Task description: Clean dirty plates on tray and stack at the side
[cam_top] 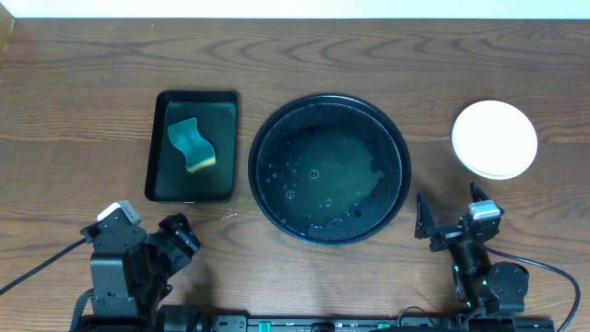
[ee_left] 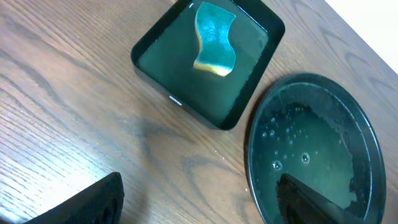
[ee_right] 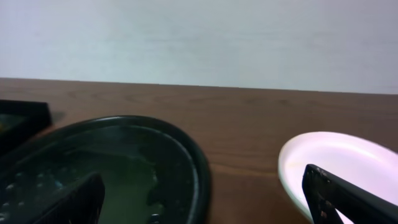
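The round black tray (cam_top: 398,175) sits mid-table and holds only cloudy greenish water with bubbles; it also shows in the left wrist view (ee_left: 367,130) and the right wrist view (ee_right: 193,162). A white plate (cam_top: 494,138) rests on the wood to the tray's right, with a second pale rim just showing under its near edge; the right wrist view shows it as well (ee_right: 336,158). My right gripper (cam_top: 451,214) stands open between tray and plate, holding nothing (ee_right: 200,180). My left gripper (cam_top: 177,238) is open and empty over bare wood at the tray's near left (ee_left: 198,186).
A rectangular black tray (cam_top: 153,148) left of the round one holds a wavy teal-and-yellow sponge (cam_top: 192,145), also seen from the left wrist (ee_left: 214,38). Bare wood lies behind the trays and along the front edge between the arms.
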